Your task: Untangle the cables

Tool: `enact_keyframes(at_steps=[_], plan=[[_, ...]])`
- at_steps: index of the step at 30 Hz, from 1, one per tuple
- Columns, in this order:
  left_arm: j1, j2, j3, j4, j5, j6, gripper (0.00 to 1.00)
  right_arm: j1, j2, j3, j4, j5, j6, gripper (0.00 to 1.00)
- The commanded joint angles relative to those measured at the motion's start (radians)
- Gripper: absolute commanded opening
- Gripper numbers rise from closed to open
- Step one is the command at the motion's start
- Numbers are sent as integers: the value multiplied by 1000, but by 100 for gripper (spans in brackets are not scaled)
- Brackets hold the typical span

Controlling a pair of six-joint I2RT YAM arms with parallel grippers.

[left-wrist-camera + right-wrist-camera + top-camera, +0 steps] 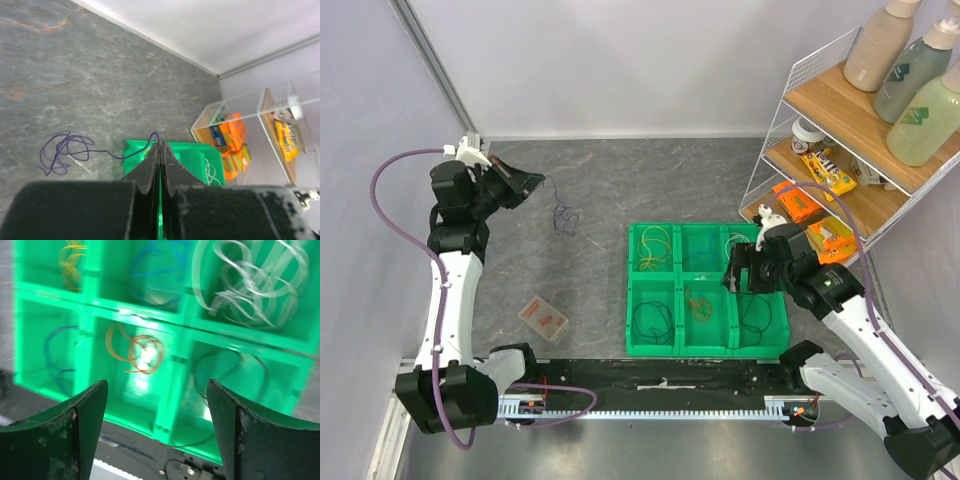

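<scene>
A purple cable (563, 218) lies in a loose tangle on the grey table, left of the green six-compartment tray (704, 351). My left gripper (530, 184) is shut on one end of it. In the left wrist view the purple cable (65, 149) trails from the shut left gripper (160, 143). My right gripper (733, 272) hovers open and empty over the tray's right side. In the right wrist view the right gripper (157, 407) is over the tray (135, 307), which holds yellow (72, 262), blue (155, 270), white (250, 277), orange (137, 347) and dark (230, 372) cables, each in its own compartment.
A small clear box (543, 317) with red parts lies on the table at front left. A wire shelf (840, 130) with bottles and orange snack packs stands at the right, close to the tray. A black rail (660, 390) runs along the near edge.
</scene>
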Motion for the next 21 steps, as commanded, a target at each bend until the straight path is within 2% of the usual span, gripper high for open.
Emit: enact_keyframes(at_steps=[1,4,7,9,13,17,21], plan=[[-1,-29,77,43,188,-63,2,37,22,12,320,-317,-82,89],[2,-38,99,57,231,-100,2,145,106,57,529,-318,-76,94],[-1,-58,116,64,245,-132,2,308,281,182,656,-232,-151,94],[0,-73,125,66,260,-155,2,366,401,247,747,-163,-180,94],[2,-102,145,74,297,-205,2,388,569,302,1023,-153,-112,93],[0,-125,163,83,317,-238,2,400,732,411,1088,-97,-61,83],[2,-133,179,86,337,-255,2,404,804,445,1172,-71,-44,72]])
